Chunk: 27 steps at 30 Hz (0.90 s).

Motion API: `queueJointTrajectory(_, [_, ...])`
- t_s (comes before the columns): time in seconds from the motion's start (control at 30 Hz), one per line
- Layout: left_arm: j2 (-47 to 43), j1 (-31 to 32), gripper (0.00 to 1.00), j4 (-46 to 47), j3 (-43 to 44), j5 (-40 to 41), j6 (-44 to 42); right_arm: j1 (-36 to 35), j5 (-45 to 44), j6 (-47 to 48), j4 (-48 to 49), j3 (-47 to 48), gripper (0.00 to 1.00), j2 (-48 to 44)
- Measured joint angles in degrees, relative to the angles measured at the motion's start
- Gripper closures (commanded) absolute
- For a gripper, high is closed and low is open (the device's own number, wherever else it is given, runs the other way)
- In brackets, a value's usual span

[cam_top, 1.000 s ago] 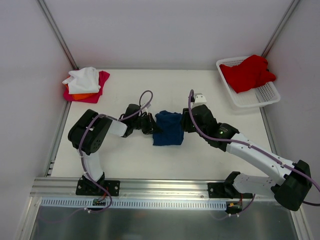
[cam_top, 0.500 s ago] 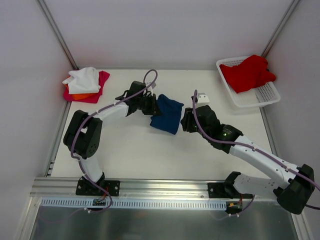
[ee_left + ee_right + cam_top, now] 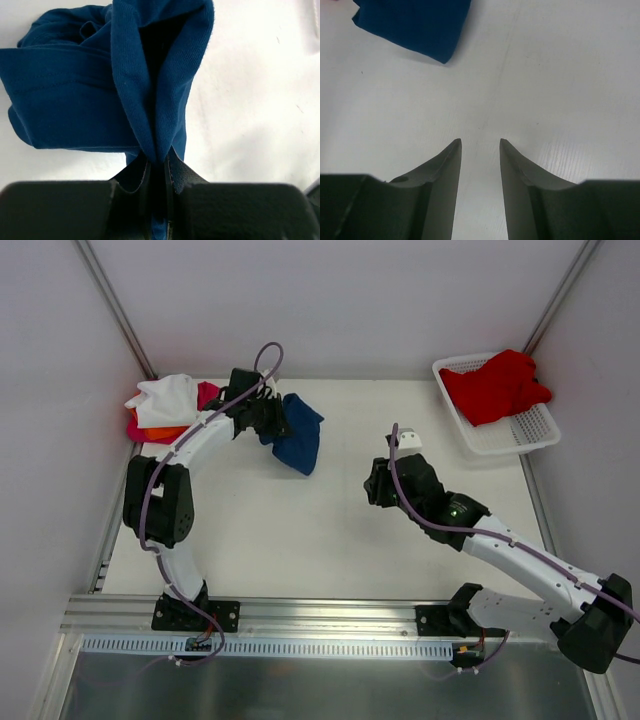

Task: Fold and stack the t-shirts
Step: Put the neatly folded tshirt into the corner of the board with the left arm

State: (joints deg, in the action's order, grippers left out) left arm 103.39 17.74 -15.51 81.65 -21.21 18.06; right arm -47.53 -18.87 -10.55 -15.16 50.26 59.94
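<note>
The left gripper [image 3: 159,159] is pressed together on the navy t-shirt [image 3: 75,110]. Its fingers [image 3: 186,175] pinch a ridge where two layers of cloth meet. From that pinch the folded bundle spreads toward twelve and ten o'clock in the wrist view.

From above, this arm reaches to about eleven o'clock on the table [image 3: 300,540], and the navy cloth trails from the pinch toward four o'clock. Whether its lower edge brushes the surface cannot be told. Just beside it, at ten o'clock, lies the stack: a white t-shirt [image 3: 165,395] on top, an orange t-shirt [image 3: 160,430] under it, and a magenta t-shirt [image 3: 208,393] at the bottom.

The right gripper [image 3: 480,150] is spread and empty over bare table near the middle, well apart from the navy cloth. One navy corner shows at eleven o'clock in its own view. At two o'clock the basket [image 3: 500,448] holds a red t-shirt [image 3: 495,385].

The step in hand looks like carrying the folded navy shirt onto the stack. Only one edge is pinched, so the fold may sag open. It would be best to bring the bundle fully over the white shirt and lower it until it rests flat and square. The fingers should part only then, without dragging the top shirt askew.

No brand, label or writing can be read, and no print shows on the navy cloth.
</note>
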Motion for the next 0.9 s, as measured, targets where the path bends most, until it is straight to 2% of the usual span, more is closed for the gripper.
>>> queueJointTrajectory(0.1, [2.47, -1.90, 1.00, -2.54, 4.37, 0.90, -1.27, 0.02, 0.07, 0.15, 0.11, -0.59, 0.60, -0.15])
queueJointTrajectory(0.53, [18.18, -9.27, 1.00, -14.56, 35.58, 0.70, -6.69, 1.07, 0.68, 0.74, 2.36, -1.75, 0.60, -0.63])
queueJointTrajectory(0.9, [20.94, -19.10, 1.00, -19.96, 42.21, 2.25, -10.32, 1.97, 2.56, 0.76, 3.10, -5.20, 0.61, -2.62])
